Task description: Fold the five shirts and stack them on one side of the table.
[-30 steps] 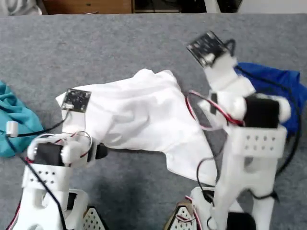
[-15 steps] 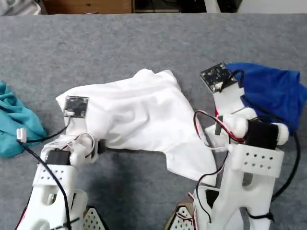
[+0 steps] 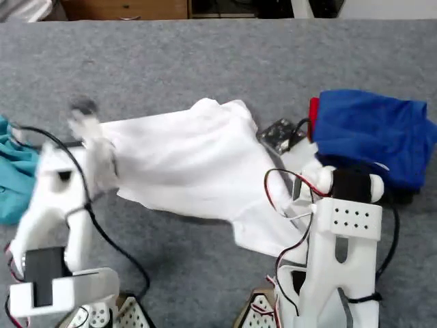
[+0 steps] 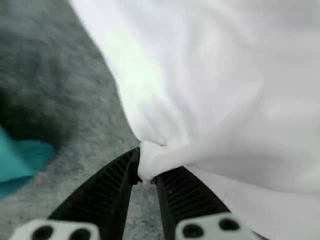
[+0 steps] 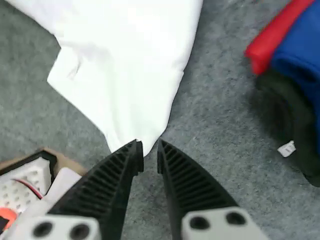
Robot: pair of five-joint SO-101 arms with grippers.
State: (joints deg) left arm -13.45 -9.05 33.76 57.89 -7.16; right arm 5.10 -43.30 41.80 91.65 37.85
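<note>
Table (image 3: 205, 61), grey cloth surface.

- White shirt (image 3: 184, 160) is laid out crumpled mid-table, between the two arms. One corner trails toward the near edge.
- Blue shirt (image 3: 369, 130) is seen folded on the right side, with a red shirt (image 5: 270, 45) and a black shirt (image 5: 295, 135) under it. This is judged to be the stack.
- Teal shirt (image 3: 13, 184) is lumped unfolded at the far left edge.

Left gripper (image 4: 145, 167): clamped on a bunched edge of the white shirt at its left side. Cloth is pinched between the jaws, and the fabric lies slack away from the grip.

Right gripper (image 5: 149, 149): held low over the table at the shirt's trailing near corner. The jaws are parted by a narrow slit only. The corner tip lies just at the fingertips, and no cloth is seen between them.

Step in hand, as judged: the white shirt is being folded, with three shirts counted as done and the teal one yet to be taken.

Next move, as judged:
- The trailing corner needs to be caught by the right gripper, so the jaws must be opened wider and set down over the cloth.
- With both holds secured, the shirt can be pulled flat and the left edge carried over toward the middle.
- A low, even lift is called for, so the loose bulk is not dragged into a heap.
</note>
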